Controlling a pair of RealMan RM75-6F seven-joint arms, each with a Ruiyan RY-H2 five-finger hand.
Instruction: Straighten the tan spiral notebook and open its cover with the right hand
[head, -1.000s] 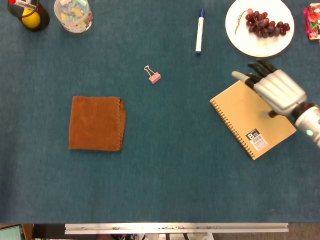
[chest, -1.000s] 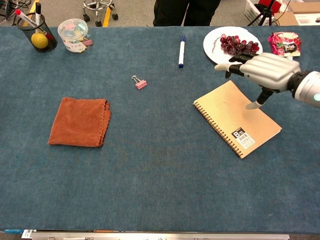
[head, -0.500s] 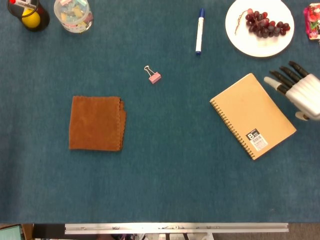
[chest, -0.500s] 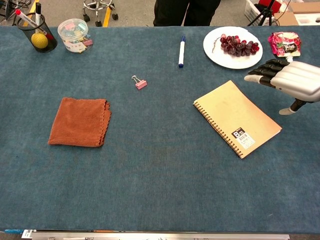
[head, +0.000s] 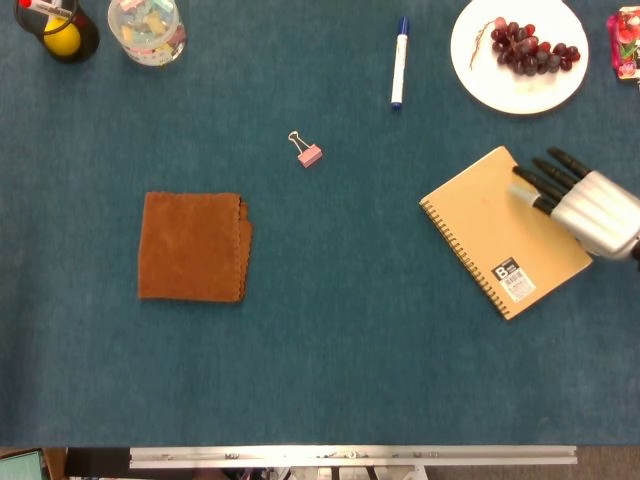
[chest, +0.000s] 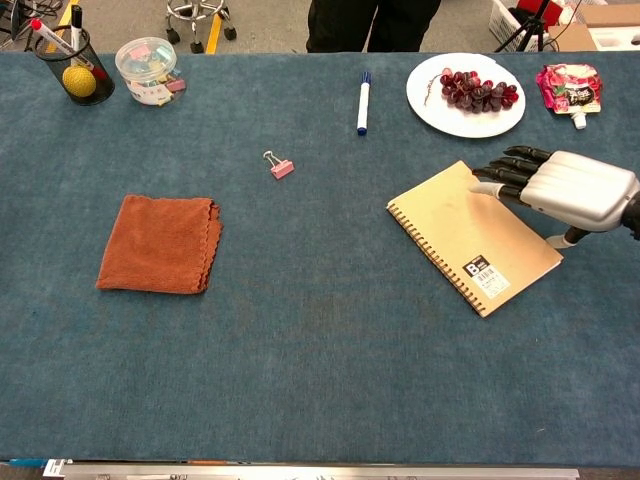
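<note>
The tan spiral notebook (head: 495, 225) (chest: 465, 230) lies shut on the blue table, right of centre. It is turned at a slant, with its spiral along the lower-left edge and a barcode label near the front corner. My right hand (head: 585, 205) (chest: 570, 188) is at the notebook's right side, holding nothing. Its dark fingertips (head: 530, 180) are stretched out and spread over the cover's far right edge. Whether they touch the cover is unclear. My left hand shows in neither view.
A white plate (head: 510, 92) (chest: 470, 122) of grapes sits just beyond the notebook, beside a red packet (chest: 568, 88). A blue-capped marker (head: 399, 62), a pink binder clip (head: 308, 153) and a folded brown cloth (head: 192, 246) lie to the left. A pen cup (head: 60, 30) and jar (head: 147, 28) stand far left.
The right hand lifted off the cover and swung out to the right, then came back left and nearer, so its fingertips now overlap the notebook's right edge. The notebook has not shifted.
</note>
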